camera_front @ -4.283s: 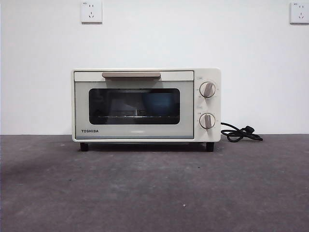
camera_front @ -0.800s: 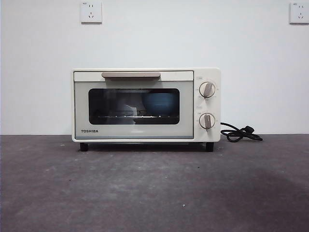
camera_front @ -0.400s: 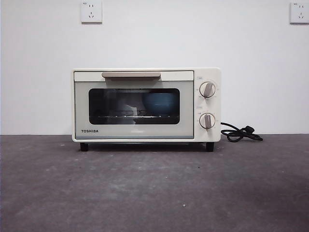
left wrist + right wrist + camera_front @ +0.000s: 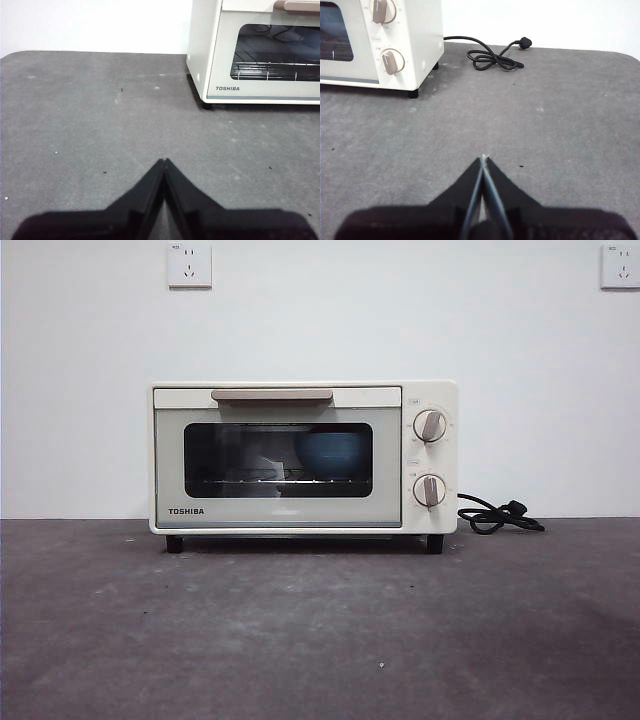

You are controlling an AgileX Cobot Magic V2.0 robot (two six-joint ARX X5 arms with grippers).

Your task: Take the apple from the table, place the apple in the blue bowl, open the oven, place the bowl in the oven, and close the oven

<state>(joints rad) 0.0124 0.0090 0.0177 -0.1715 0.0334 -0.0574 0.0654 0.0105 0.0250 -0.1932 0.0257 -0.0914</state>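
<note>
The TOSHIBA toaster oven (image 4: 303, 457) stands on the dark grey table (image 4: 320, 630) with its glass door shut and the beige bar handle (image 4: 271, 395) up against the top of the front. Through the dark glass the blue bowl (image 4: 331, 454) shows dimly on the wire rack, in the half nearer the two knobs (image 4: 430, 426); only its rounded outline can be made out, and the apple cannot be seen, whether inside the bowl or anywhere else. The left gripper (image 4: 164, 161) hangs low over bare table with its jaws pressed together and nothing between them; the oven lies ahead of it and off to one side, cut off by the picture's edge so that only the door's corner with the brand name and part of the rack show. The right gripper (image 4: 483, 157) is likewise closed and empty above the table, with the oven's knob side ahead of it and the black power cord (image 4: 493, 56) coiled farther off, its plug lying loose. Neither arm appears in the front view.
</note>
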